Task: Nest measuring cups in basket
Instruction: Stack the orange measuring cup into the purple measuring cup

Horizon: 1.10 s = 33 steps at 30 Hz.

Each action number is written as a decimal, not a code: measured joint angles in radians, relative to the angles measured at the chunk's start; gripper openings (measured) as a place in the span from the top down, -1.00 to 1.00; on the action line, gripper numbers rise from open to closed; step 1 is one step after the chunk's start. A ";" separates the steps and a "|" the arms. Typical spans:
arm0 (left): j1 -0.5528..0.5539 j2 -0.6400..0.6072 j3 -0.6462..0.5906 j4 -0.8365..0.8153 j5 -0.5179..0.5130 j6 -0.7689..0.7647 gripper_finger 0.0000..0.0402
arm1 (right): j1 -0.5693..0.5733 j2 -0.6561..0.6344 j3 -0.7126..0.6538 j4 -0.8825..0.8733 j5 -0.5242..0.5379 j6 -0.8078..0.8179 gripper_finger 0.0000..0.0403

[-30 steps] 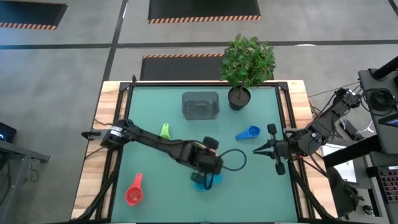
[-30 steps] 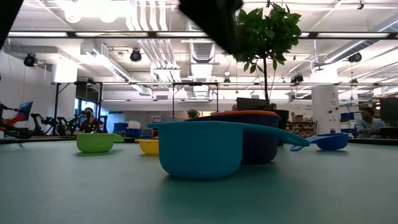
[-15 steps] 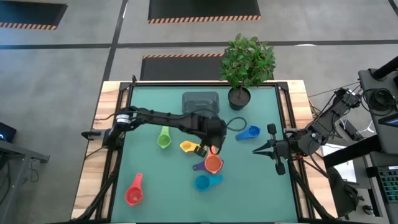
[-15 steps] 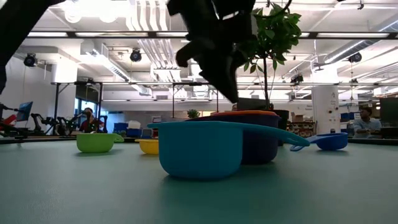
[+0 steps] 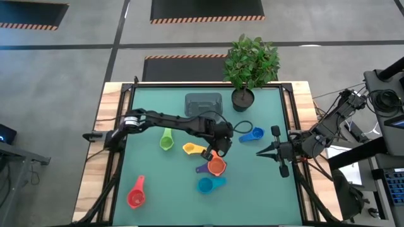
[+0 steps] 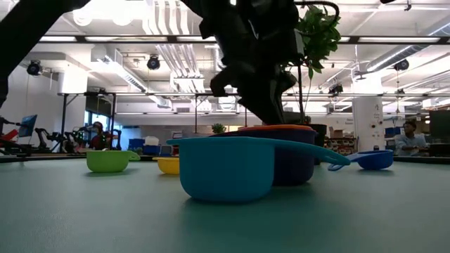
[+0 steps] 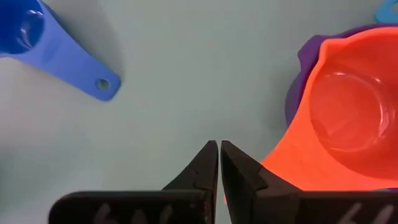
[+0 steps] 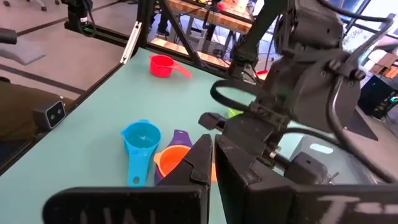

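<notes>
Sitting mid-bench, the orange cup rests nested inside the purple cup, whose handle sticks out toward the left arm's side. Just beside that pair, toward the bench's front edge, lies the light-blue cup with its handle pointing to the right arm's side. The yellow cup lies close by on the other side of the stack, the green cup a little further toward the left arm's base, and the red cup well apart near the front left corner. A darker blue cup lies nearer the right arm. The basket stands at the back of the bench, beside the potted plant, and no cup can be made out in it.

The left tool hovers right over the orange cup's edge, its fingers pressed together and gripping nothing. The right tool waits at the right side of the green bench, fingers likewise pinched together, empty.
</notes>
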 joint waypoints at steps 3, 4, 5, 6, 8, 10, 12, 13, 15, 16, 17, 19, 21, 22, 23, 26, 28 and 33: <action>0.001 0.015 0.000 -0.002 0.000 0.000 1.00 | 0.000 0.000 0.000 0.000 0.000 0.000 0.96; 0.001 0.020 0.000 -0.004 0.000 0.000 1.00 | 0.000 0.000 0.000 -0.001 0.000 0.000 0.96; 0.001 0.022 0.000 -0.002 0.000 -0.001 1.00 | 0.000 0.000 0.000 0.000 0.000 0.000 0.96; 0.001 0.023 0.000 -0.004 0.000 -0.002 1.00 | 0.000 0.000 0.000 0.000 0.000 0.000 0.96; 0.002 0.023 0.000 -0.007 -0.001 -0.007 1.00 | 0.000 0.000 -0.001 -0.001 0.000 0.000 0.96; 0.001 0.023 0.000 -0.011 -0.001 -0.012 1.00 | 0.000 0.000 -0.002 -0.001 0.000 0.000 0.96; 0.001 0.023 0.002 -0.021 0.000 -0.021 1.00 | 0.000 0.000 -0.002 0.000 0.000 0.000 0.96; 0.001 0.023 0.003 -0.027 -0.001 -0.025 1.00 | 0.000 0.000 -0.002 -0.001 0.000 0.000 0.96; 0.001 0.023 0.006 -0.038 -0.001 -0.028 1.00 | 0.000 0.000 -0.002 0.000 0.000 0.000 0.96; 0.001 0.023 0.006 -0.044 -0.001 -0.030 1.00 | 0.000 0.000 -0.002 0.000 0.000 0.000 0.96; 0.001 0.023 0.006 -0.048 -0.001 -0.031 1.00 | 0.000 0.000 -0.002 -0.001 0.000 0.000 0.96; 0.001 0.024 0.006 -0.050 -0.001 -0.031 1.00 | 0.000 0.000 -0.002 0.000 0.000 0.000 0.96; 0.001 0.024 0.006 -0.057 -0.001 -0.032 1.00 | 0.000 0.000 -0.002 -0.001 0.000 0.000 0.96; 0.001 0.024 0.006 -0.064 -0.001 -0.032 1.00 | 0.000 0.000 -0.002 0.000 0.000 0.000 0.96; 0.001 0.024 0.006 -0.069 -0.001 -0.032 1.00 | 0.000 0.000 -0.002 0.000 0.000 0.000 0.96; -0.001 0.024 0.007 -0.083 -0.002 -0.057 1.00 | 0.000 0.000 -0.002 0.000 0.000 0.000 0.96; -0.002 0.022 0.013 -0.114 -0.002 -0.081 1.00 | 0.000 0.000 -0.002 -0.001 0.000 0.000 0.96; -0.005 0.019 0.029 -0.190 -0.002 -0.125 1.00 | 0.000 0.000 -0.002 0.000 0.000 0.000 0.96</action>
